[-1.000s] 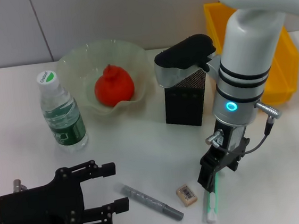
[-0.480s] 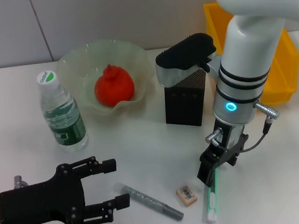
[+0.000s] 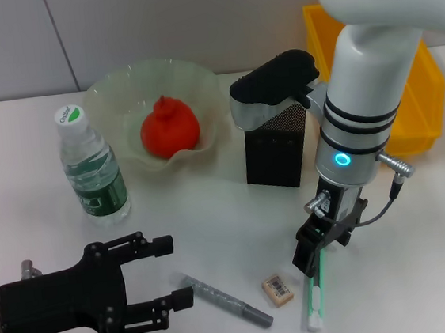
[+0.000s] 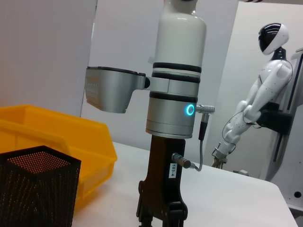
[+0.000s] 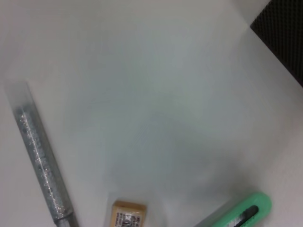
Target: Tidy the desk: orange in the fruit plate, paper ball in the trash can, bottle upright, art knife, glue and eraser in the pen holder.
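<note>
The green art knife (image 3: 314,292) lies flat on the white desk, also seen in the right wrist view as art knife (image 5: 239,213). My right gripper (image 3: 316,250) hangs just over its far end, open, with a dark finger on each side. The eraser (image 3: 278,289) and grey glue stick (image 3: 225,300) lie left of the knife. The orange (image 3: 169,127) sits in the fruit plate (image 3: 111,95). The bottle (image 3: 91,168) stands upright. The black mesh pen holder (image 3: 274,151) is behind the right gripper. My left gripper (image 3: 164,277) rests open at the near left. The paper ball is out of view.
A yellow bin (image 3: 417,86) stands at the back right, partly behind my right arm. The left wrist view shows my right arm's gripper (image 4: 160,218), the pen holder (image 4: 35,189) and the yellow bin (image 4: 57,137).
My right gripper has shifted slightly left and away from the knife's near end; the knife, eraser and glue have not moved. The left gripper has barely moved.
</note>
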{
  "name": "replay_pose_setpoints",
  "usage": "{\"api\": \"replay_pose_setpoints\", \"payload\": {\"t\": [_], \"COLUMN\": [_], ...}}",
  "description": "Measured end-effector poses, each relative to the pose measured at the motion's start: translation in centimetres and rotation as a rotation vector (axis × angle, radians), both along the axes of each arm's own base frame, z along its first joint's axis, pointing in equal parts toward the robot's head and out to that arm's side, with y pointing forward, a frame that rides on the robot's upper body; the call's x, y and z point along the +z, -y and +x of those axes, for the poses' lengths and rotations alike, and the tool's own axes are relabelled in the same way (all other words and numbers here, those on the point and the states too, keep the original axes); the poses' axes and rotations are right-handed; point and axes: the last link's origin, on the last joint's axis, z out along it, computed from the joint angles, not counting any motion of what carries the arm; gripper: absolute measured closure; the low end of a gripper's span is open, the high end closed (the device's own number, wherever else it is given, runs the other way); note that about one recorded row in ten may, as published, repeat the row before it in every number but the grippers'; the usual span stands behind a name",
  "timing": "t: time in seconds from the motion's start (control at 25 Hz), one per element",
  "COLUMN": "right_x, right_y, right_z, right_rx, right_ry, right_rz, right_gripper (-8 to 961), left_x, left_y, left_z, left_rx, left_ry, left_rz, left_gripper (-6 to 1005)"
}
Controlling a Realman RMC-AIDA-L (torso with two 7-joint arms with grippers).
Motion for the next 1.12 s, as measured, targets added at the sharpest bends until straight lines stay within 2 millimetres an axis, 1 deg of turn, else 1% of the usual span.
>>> {"api": "replay_pose_setpoints", "payload": {"t": [0.72,1.12], "right_x": [-0.82,-0.96], "right_y": [0.51,0.58], "right_z": [-0.08,-0.05], "right_rx": [0.029,0.036], "right_ry": [-0.002,0.003], "right_rz": [-0.028,-0.03], "right_gripper": [207,221], "left_x": [0.02,0.02], "left_y": [0.02,0.04], "left_z": [0.09,0.11], "left_rx": [-0.006,-0.007], "left_ry": [0.003,0.004], "left_rz": [-0.003,-0.004], "left_gripper": [220,220]}}
